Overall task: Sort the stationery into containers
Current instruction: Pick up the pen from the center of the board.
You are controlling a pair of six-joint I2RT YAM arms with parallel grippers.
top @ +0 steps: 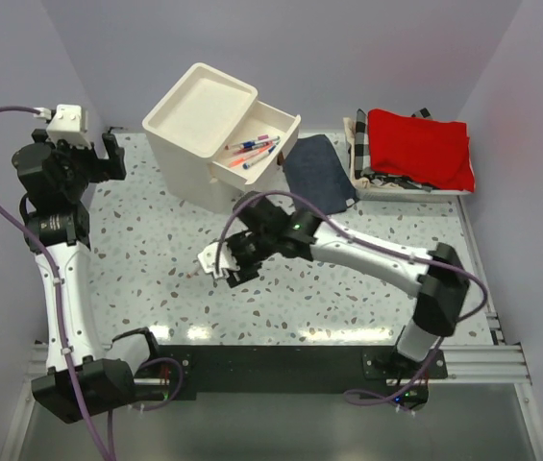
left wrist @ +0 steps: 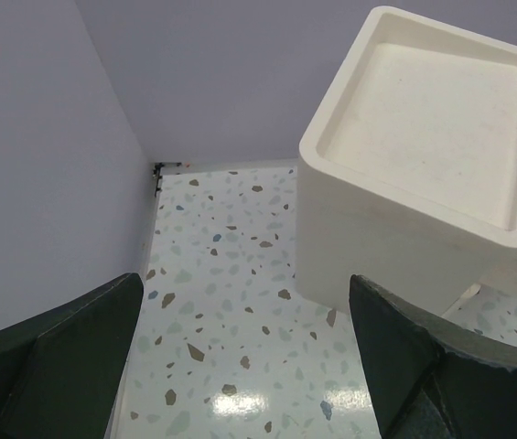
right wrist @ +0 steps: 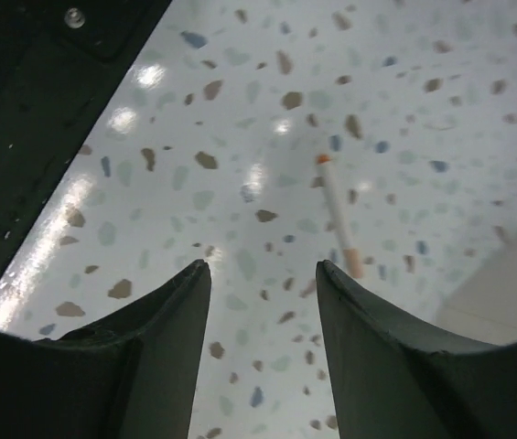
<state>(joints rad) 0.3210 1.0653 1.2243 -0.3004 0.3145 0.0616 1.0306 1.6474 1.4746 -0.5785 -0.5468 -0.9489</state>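
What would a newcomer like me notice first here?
The bright red cloth in the basket at the far right stands out. Next, the cream drawer unit at the back, its top drawer open with pens inside. Mid-table, the right hand hovers open near a lone pen.

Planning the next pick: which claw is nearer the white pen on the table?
Right: the right claw hovers by the pen; left claw is far off, beside the drawer unit.
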